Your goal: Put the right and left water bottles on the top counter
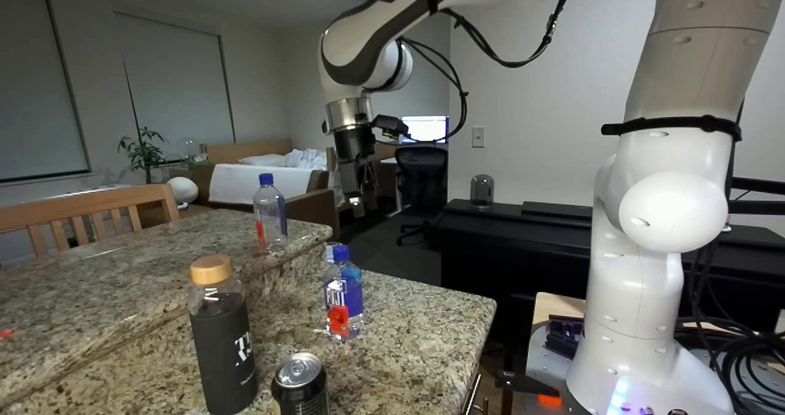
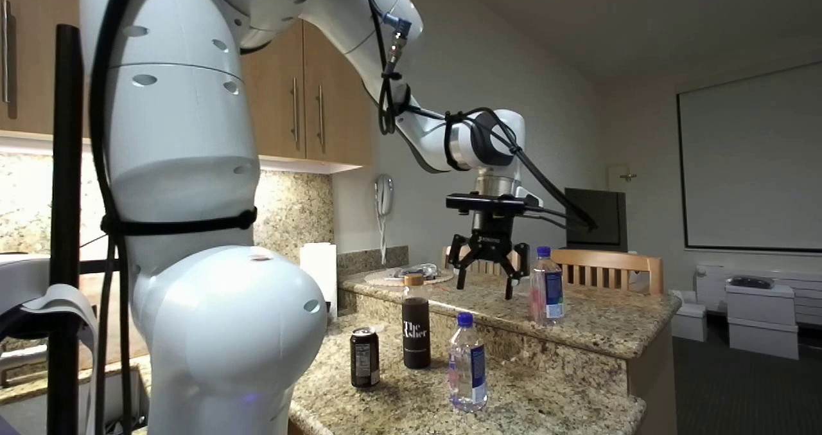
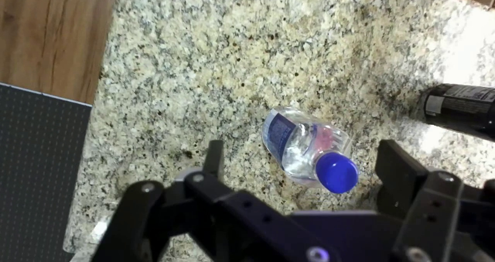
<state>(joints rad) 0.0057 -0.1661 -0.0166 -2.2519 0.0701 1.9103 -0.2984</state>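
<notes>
One claw (image 2: 485, 287), fingers (image 3: 400, 173) spread wide apart, with a water bottle (image 3: 307, 149) below it.
That bottle's standing on the table's lower tier (image 1: 417, 323), clear of the fingers; in the wrist view its blue cap (image 3: 337, 173) shows between them. The other bottle (image 2: 546, 287) is already up on the table's top tier (image 2: 603, 313), off to the side.

Top counter (image 1: 129, 268) cropped left, can (image 1: 300, 388) cropped below, in an exterior view

Tall blk flask (image 1: 224, 350) nr dk can (image 1: 300, 389), wood chair (image 1: 92, 205) & plant (image 1: 143, 152) in bkgd
</notes>
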